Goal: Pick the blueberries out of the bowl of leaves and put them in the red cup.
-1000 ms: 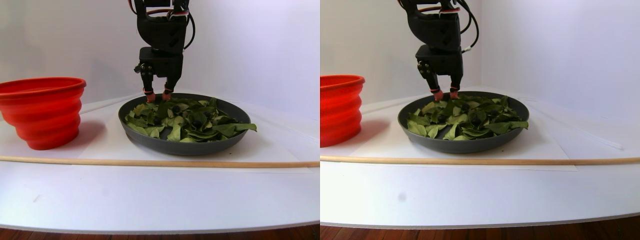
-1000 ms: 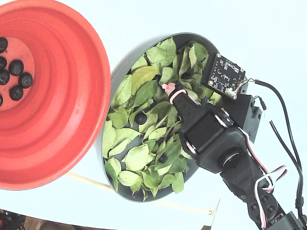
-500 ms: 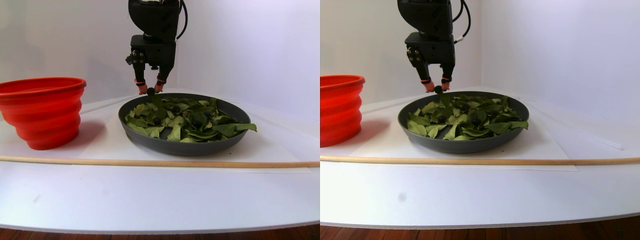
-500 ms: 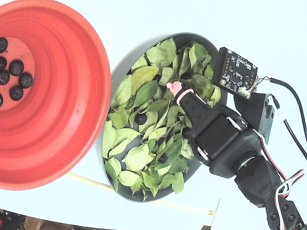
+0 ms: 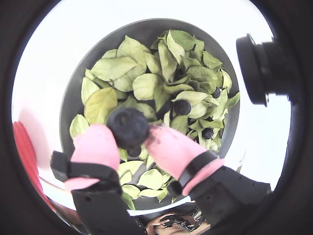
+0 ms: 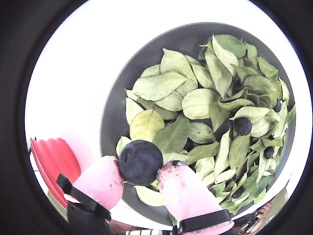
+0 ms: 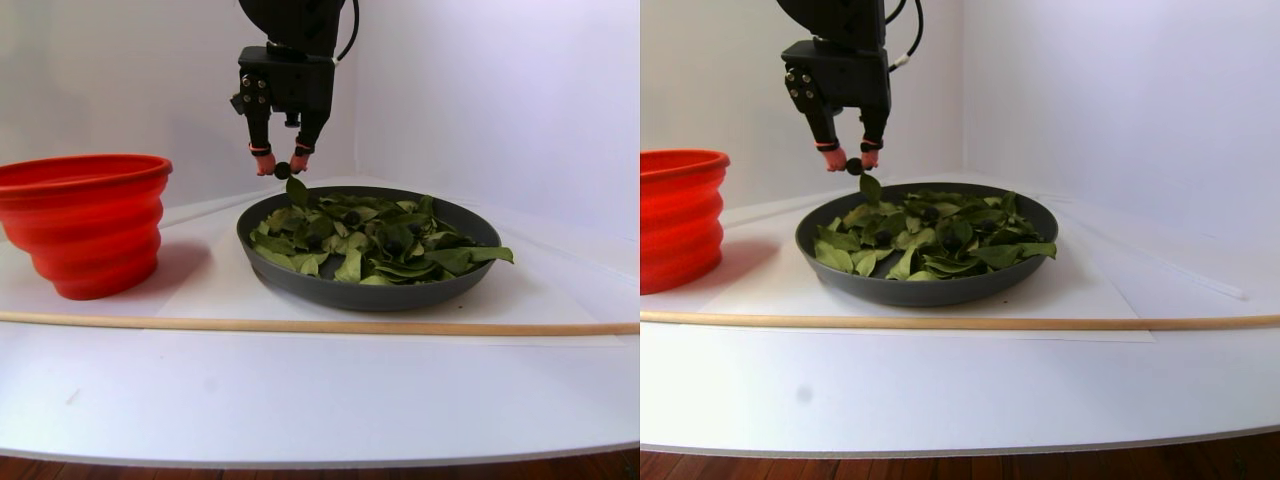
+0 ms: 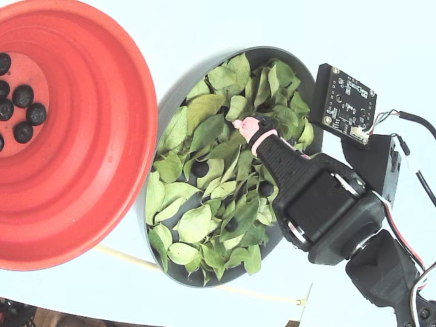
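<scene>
The gripper [image 6: 141, 172] has its pink fingertips [image 5: 95, 147] pinched on one blueberry [image 6: 140, 161], hanging above the bowl [image 7: 365, 293]. A leaf [image 7: 296, 192] maybe dangles under it; hard to tell. More blueberries [image 5: 182, 107] sit among the leaves [image 8: 204, 129]. Left of the bowl, the red cup [image 8: 102, 150] has some berries [image 8: 24, 95] too.

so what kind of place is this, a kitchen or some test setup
Probably a tabletop test setup, not a kitchen: a plain white table with white walls behind, a bare circuit board on the arm, and a wooden rod lying across the front.
</scene>
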{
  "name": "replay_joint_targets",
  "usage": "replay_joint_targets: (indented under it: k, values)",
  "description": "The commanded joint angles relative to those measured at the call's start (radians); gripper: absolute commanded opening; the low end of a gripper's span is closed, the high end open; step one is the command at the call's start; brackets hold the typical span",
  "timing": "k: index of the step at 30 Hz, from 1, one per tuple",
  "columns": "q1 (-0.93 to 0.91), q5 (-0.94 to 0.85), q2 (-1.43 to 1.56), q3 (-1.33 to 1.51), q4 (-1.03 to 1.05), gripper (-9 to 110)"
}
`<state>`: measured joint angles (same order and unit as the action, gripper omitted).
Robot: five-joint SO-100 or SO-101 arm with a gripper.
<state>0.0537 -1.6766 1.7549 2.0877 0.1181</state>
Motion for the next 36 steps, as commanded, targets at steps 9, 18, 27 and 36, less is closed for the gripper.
replay_joint_targets:
  k: [9,18,27,36]
  values:
    - [0.069,0.035,0.192,0.017,0.066,12]
    - [0.138,0.074,0.265,0.025,0.138,12]
    - [0.209,0.114,0.341,0.035,0.201,12]
    - [0.275,0.144,0.379,0.057,0.241,12]
